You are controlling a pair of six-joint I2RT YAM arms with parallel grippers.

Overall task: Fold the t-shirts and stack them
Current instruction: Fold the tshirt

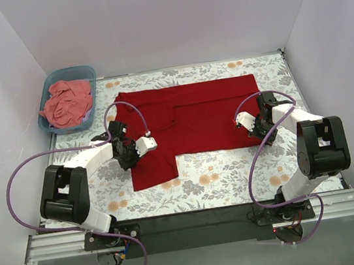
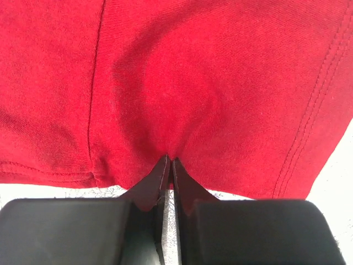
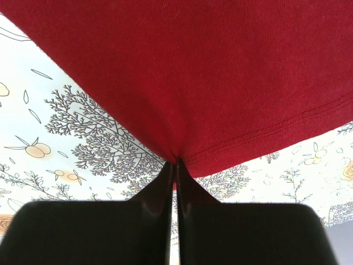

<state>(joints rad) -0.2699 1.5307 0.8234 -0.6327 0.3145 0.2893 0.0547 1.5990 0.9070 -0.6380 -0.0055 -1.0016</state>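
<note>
A crimson red t-shirt [image 1: 188, 119] lies spread across the flowered table, with a flap hanging toward the front left. My left gripper [image 1: 126, 154] is shut on the red cloth at its left side; in the left wrist view the fabric [image 2: 209, 83] puckers into the closed tips [image 2: 170, 160]. At the shirt's right side my right gripper [image 1: 255, 128] is shut on the hemmed edge, and the cloth [image 3: 193, 72] is lifted off the table at the tips [image 3: 174, 161]. A salmon-pink t-shirt [image 1: 66, 105] lies crumpled in the tub.
The teal plastic tub [image 1: 88, 72] stands at the back left corner of the table. White walls enclose the table on three sides. The patterned tablecloth [image 1: 235, 173] shows in front of the red shirt. Purple cables loop from both arms.
</note>
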